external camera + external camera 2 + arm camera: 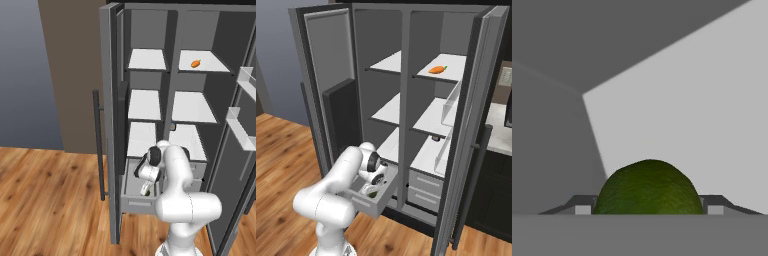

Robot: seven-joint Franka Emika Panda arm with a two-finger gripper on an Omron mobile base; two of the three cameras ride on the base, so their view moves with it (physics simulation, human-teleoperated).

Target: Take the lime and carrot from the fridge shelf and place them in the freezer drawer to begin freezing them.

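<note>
Left base view: the arm reaches down into the open freezer drawer [131, 202], pulled out at the foot of the fridge's left column. The hand [145, 190] sits inside the drawer, with a speck of green at its tip. The carrot [195, 63] lies on the fridge shelf [210, 62], top of the right column, well apart from the arm.

Right base view: the hand [374, 190] is low in the drawer with the lime [372, 194] at its tips, near the drawer floor. The carrot rests alone on the top right shelf.

Hand view: the lime [648, 187] sits between the two fingertips [582, 208], which are clamped on it, grey drawer walls beyond.

Judgement: the lime's delivery is in hand. Next calls for parting the fingers to release it, lifting clear of the drawer walls, then reaching up for the carrot.
</note>
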